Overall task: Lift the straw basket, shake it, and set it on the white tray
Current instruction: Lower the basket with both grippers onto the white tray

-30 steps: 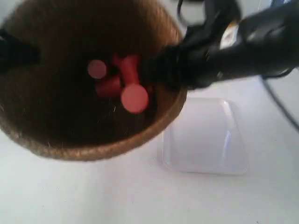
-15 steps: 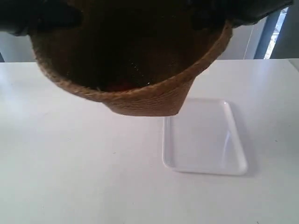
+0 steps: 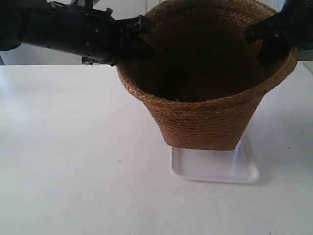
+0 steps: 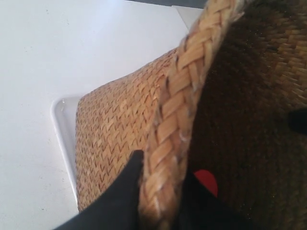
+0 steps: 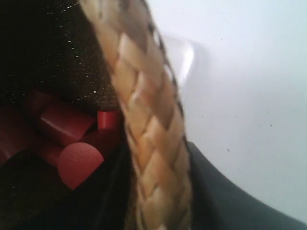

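Observation:
The straw basket [image 3: 205, 117] stands upright over the white tray [image 3: 215, 171], hiding most of it; I cannot tell whether its base touches the tray. The arm at the exterior view's left has its gripper [image 3: 134, 36] on the near-left rim. The gripper [image 3: 266, 41] of the arm at the exterior view's right is on the opposite rim. In the left wrist view my left gripper [image 4: 163, 167] is shut on the braided rim [image 4: 182, 96], one finger outside, one inside. My right gripper [image 5: 158, 158] is likewise shut on the rim [image 5: 139, 110].
Several red cylinders [image 5: 72, 129] lie in the basket's dark bottom; one red piece [image 4: 206, 181] shows in the left wrist view. A strip of the tray [image 4: 60, 124] sticks out beside the basket wall. The white table [image 3: 73, 171] stretches to the exterior view's left.
The basket was tipped toward the camera and held up. Now it is upright, lower and further right, over the tray. Both grippers kept hold of the rim.

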Robot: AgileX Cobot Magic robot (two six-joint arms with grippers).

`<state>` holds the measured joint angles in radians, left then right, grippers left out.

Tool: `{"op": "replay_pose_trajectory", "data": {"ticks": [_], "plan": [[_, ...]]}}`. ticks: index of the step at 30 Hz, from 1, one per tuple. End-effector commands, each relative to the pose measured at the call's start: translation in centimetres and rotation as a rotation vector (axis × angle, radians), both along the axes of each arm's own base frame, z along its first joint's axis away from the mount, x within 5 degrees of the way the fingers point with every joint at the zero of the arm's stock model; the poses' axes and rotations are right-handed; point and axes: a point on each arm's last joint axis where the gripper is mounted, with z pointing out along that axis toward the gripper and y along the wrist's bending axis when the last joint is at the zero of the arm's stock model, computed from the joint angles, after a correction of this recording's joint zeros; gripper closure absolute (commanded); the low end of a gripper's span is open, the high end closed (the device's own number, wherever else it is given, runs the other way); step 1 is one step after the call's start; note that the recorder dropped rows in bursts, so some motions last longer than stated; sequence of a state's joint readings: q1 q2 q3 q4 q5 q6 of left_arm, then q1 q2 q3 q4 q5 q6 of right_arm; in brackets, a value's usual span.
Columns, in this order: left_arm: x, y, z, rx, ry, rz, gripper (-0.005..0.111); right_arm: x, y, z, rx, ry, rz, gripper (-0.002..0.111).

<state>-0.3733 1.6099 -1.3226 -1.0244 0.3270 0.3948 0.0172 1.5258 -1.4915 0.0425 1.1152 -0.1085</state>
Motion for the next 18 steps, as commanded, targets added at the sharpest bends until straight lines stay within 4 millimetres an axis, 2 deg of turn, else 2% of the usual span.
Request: {"op": "replay_pose_trajectory", "data": {"ticks": [1, 6, 13, 18], "plan": [[0.4, -0.6, 0.3, -0.071, 0.013, 0.019, 0.107, 1.2, -2.2, -1.1, -0.118, 0.018, -0.011, 0.108], [1.0, -1.5, -1.0, -0.045, 0.011, 0.040, 0.107, 2.0, -2.5, -2.2, -0.140, 0.041, 0.000, 0.108], [1.9, -2.3, -3.2, -0.014, 0.046, 0.035, 0.107, 2.4, -2.8, -2.6, -0.177, 0.047, 0.001, 0.108], [2.2, -2.3, -3.5, -0.010, 0.048, 0.041, 0.107, 3.0, -3.1, -3.5, -0.212, 0.068, 0.005, 0.108]]}}
